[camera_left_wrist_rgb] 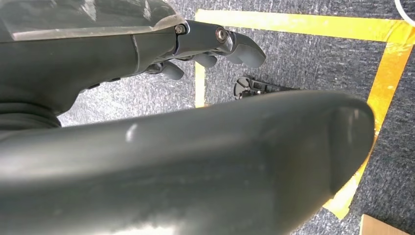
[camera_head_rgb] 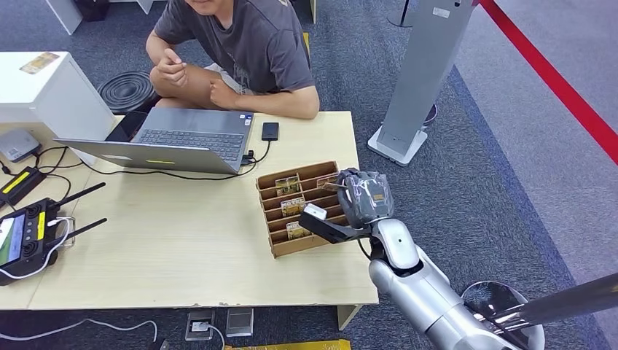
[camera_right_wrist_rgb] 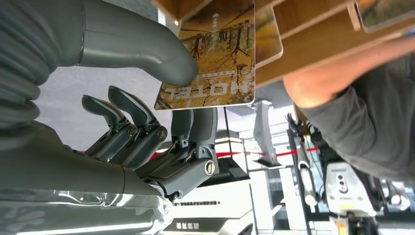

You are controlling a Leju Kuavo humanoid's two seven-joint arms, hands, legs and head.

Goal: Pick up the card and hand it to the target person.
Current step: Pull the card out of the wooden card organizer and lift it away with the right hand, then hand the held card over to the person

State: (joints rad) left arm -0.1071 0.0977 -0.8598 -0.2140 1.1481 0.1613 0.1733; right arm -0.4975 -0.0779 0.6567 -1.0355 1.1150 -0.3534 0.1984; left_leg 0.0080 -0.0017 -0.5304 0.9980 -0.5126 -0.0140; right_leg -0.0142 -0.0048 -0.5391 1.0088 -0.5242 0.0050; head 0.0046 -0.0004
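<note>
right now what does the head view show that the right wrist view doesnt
Head view alone: the table, the laptop, the phone, the whole card rack with more cards in it.

Right wrist view alone: the card's HOTEL print, the thumb on its face and fingers behind it.

Both: the right hand at the rack, and the seated person.

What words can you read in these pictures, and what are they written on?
"HOTEL": printed on the card that the right hand pinches at the wooden rack; it shows upside down in the right wrist view.
Small line of print above "HOTEL" on the same card: too small to read.
Stickers on the laptop: too small to read.
Screen of the controller: too blurred to read.
</note>
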